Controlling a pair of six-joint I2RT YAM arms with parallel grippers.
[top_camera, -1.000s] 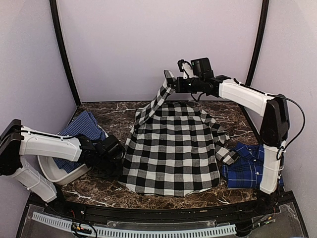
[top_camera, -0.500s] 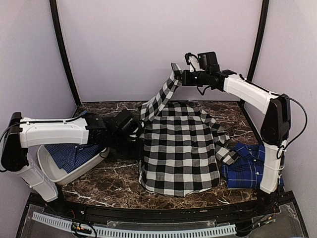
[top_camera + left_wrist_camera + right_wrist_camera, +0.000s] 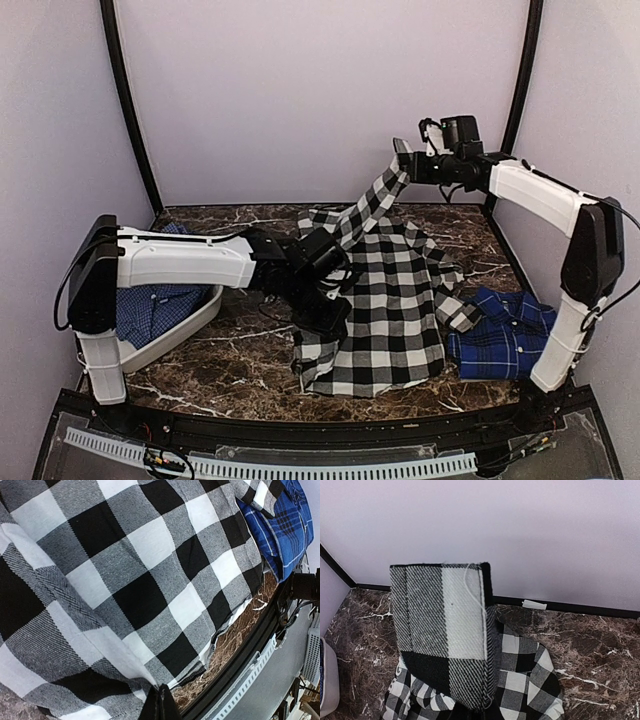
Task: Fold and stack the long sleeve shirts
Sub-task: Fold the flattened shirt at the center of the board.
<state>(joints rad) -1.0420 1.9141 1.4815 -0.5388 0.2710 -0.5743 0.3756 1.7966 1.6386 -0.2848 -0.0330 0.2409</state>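
side fold in hand: black-and-white checked cloth shirt lies on the marble desk, left tool clamped on its folded-over edge, right tool pinching its raised sleeve, which likely needs laying across the body next.

The table has a dark brown marble-patterned top that fills the floor of a pale-walled enclosure. A black-and-white checked shirt lies across its middle and reaches close to the near edge. Its left side is doubled over onto itself, and one sleeve rises off the surface toward the far right. A folded blue plaid shirt rests at the right, touching the checked shirt's other cuff. A white tub sits on the left.
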